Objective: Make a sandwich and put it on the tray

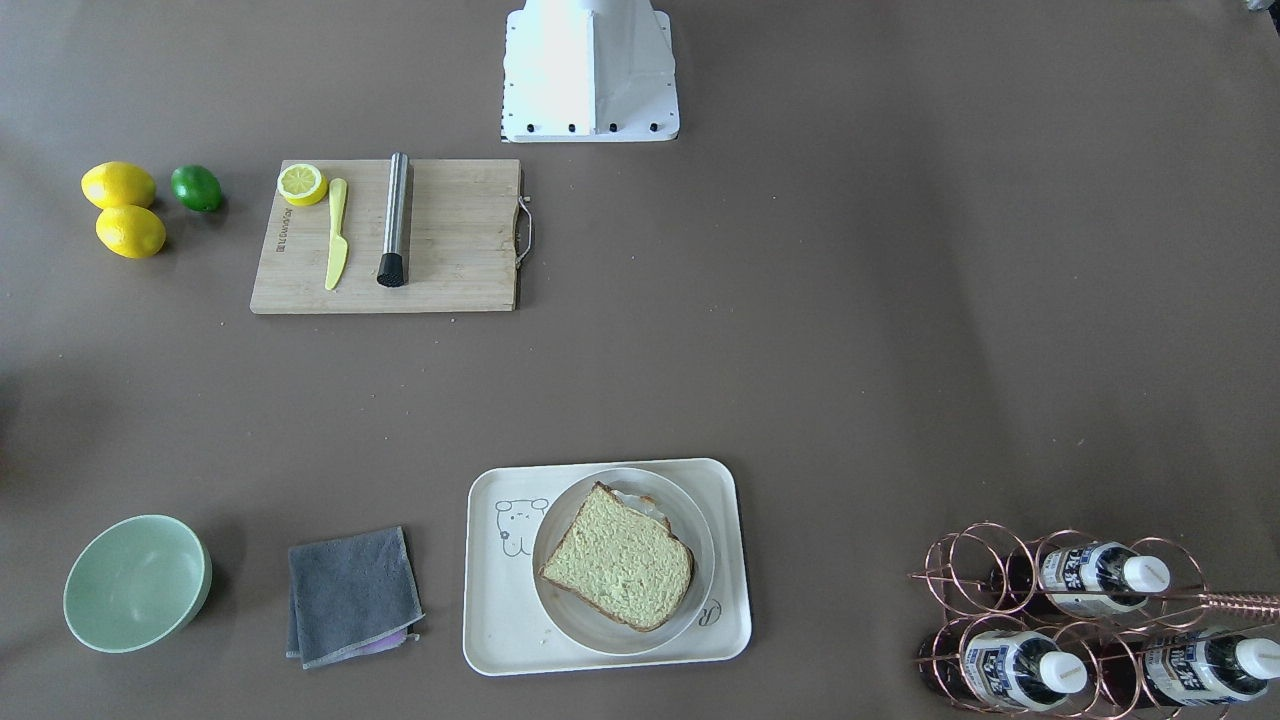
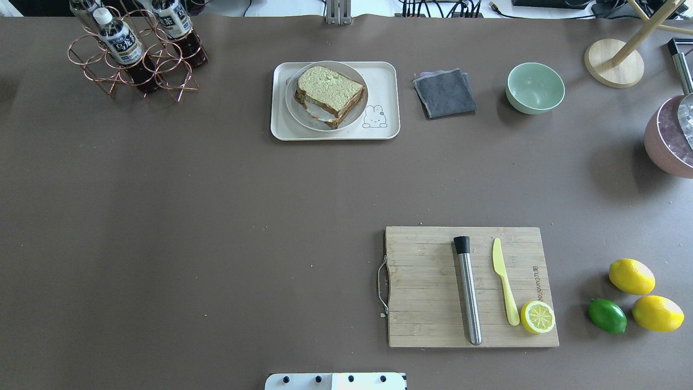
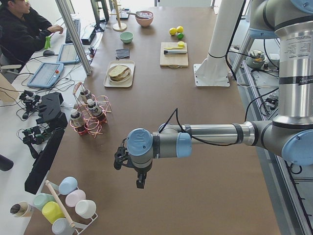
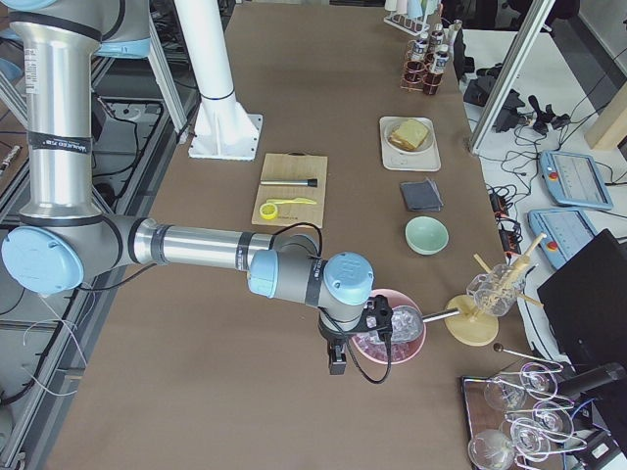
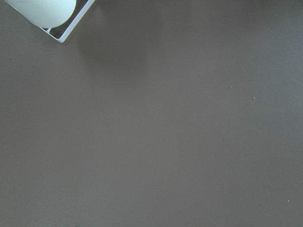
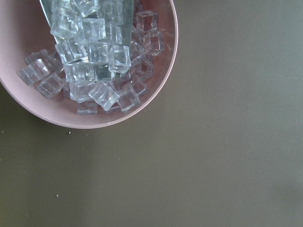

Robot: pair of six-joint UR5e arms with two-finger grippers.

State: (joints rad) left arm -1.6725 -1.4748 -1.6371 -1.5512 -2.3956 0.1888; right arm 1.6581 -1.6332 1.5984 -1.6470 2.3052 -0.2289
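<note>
On the left, the left fingers (image 3: 140, 182) hang over bare counter (image 5: 165, 142), a rack of pastel cups (image 3: 73, 205) near them. Released or clenched? This side view won't say. Well apart from both sets of fingers, the sandwich (image 1: 618, 556) is stacked, a sliver of egg white peeping between the slices. It sits on a round grey plate (image 1: 600, 632), which stands on the tray (image 1: 500, 630). Over to the right, the right fingers (image 4: 336, 364) hover just beside a pink bowl of ice cubes (image 6: 166, 52), their state equally unreadable. The job looks to be at its finish, so the next move likely calls only for holding both arms clear.
</note>
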